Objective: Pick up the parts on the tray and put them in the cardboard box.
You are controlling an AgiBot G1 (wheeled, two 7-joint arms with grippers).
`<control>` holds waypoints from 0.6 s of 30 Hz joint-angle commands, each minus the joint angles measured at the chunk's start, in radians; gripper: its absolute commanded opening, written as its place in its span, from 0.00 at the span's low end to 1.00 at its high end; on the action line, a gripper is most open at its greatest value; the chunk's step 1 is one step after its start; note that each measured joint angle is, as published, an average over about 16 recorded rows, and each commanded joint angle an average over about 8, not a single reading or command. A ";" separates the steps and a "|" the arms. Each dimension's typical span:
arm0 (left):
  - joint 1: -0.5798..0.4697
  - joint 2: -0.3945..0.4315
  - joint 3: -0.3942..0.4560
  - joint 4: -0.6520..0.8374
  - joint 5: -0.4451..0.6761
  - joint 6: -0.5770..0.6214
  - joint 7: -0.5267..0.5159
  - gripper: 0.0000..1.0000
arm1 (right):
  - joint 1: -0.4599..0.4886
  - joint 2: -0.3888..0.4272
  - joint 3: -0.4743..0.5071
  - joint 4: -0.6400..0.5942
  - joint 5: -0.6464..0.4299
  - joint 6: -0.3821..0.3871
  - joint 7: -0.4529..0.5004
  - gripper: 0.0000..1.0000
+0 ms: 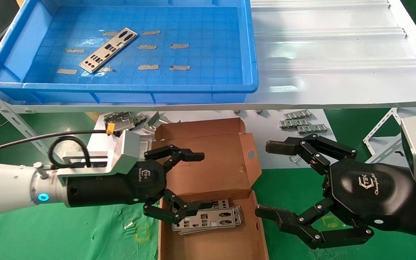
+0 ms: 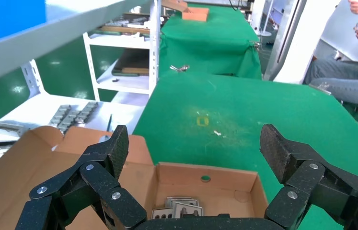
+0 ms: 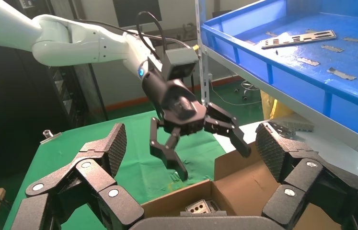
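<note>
One silver punched part (image 1: 108,50) lies at a slant on the floor of the blue tray (image 1: 251,57), up on the shelf; the right wrist view shows the part (image 3: 299,39) too. Below it sits the open cardboard box (image 1: 213,173) with a small stack of parts (image 1: 208,217) inside, also seen in the left wrist view (image 2: 177,209). My left gripper (image 1: 193,182) hovers open over the box's left side, nothing between its fingers. My right gripper (image 1: 271,180) hangs open just right of the box, empty.
A white corrugated panel (image 1: 338,54) fills the shelf right of the tray. Bent grey frames (image 1: 125,121) lie behind the box and ribbed strips (image 1: 302,122) on a white sheet behind it to the right. Green cloth (image 1: 67,234) covers the table. A seated person (image 2: 354,72) is far off.
</note>
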 commanded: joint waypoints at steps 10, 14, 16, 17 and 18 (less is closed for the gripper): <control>0.084 -0.112 -0.081 -0.198 -0.058 -0.019 -0.106 1.00 | 0.000 0.000 0.000 0.000 0.000 0.000 0.000 1.00; 0.115 -0.153 -0.111 -0.270 -0.079 -0.026 -0.145 1.00 | 0.000 0.000 0.000 0.000 0.000 0.000 0.000 1.00; 0.130 -0.173 -0.125 -0.305 -0.090 -0.029 -0.164 1.00 | 0.000 0.000 0.000 0.000 0.000 0.000 0.000 1.00; 0.138 -0.184 -0.133 -0.323 -0.095 -0.031 -0.174 1.00 | 0.000 0.000 0.000 0.000 0.000 0.000 0.000 1.00; 0.146 -0.194 -0.140 -0.341 -0.100 -0.032 -0.183 1.00 | 0.000 0.000 0.000 0.000 0.000 0.000 0.000 1.00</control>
